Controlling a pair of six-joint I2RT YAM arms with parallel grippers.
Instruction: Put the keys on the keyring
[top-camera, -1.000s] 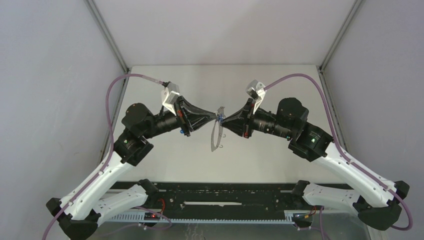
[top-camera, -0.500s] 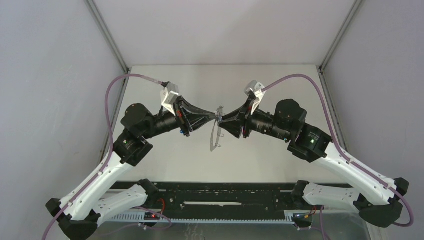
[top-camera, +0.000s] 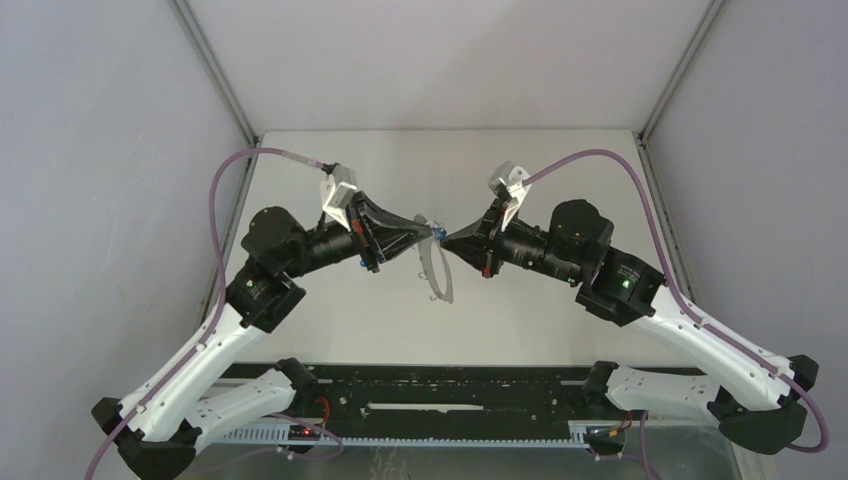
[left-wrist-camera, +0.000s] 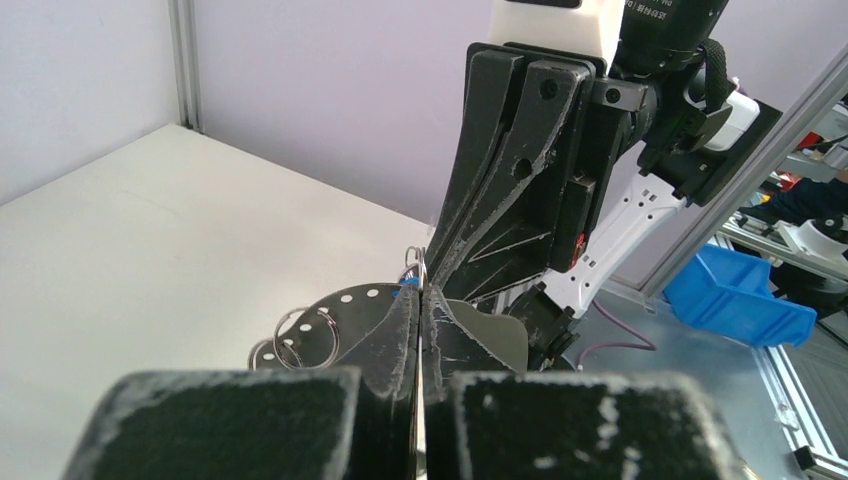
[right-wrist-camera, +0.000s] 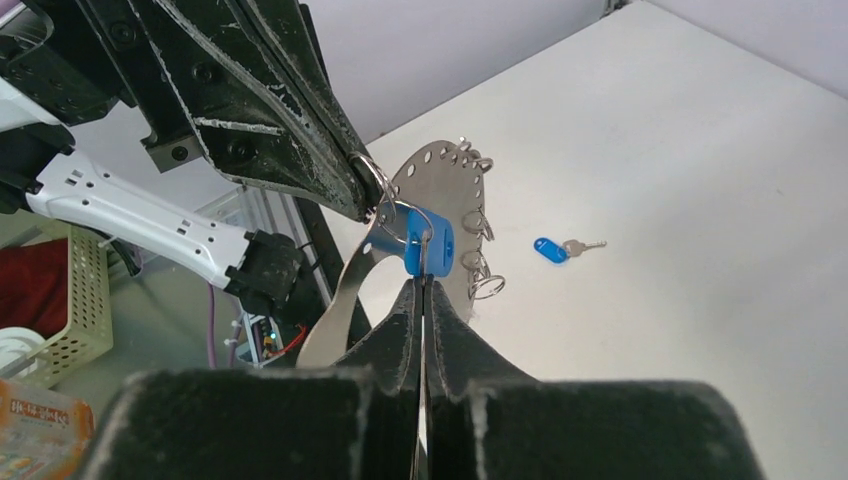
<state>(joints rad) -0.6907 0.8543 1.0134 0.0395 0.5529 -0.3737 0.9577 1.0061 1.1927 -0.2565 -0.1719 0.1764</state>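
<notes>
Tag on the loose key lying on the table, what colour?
Blue. The tag and its silver key show best in the right wrist view.

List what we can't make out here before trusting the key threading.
- Top view: blue tag too small; threading onto keyring unreadable.
- Right wrist: tag's key hidden behind the tag; unclear whether right pincer pinches it.
- Left wrist: tag nearly hidden behind left pincer fingers.
- Other views: second key absent, seen only by right wrist; teeth too small.
</notes>
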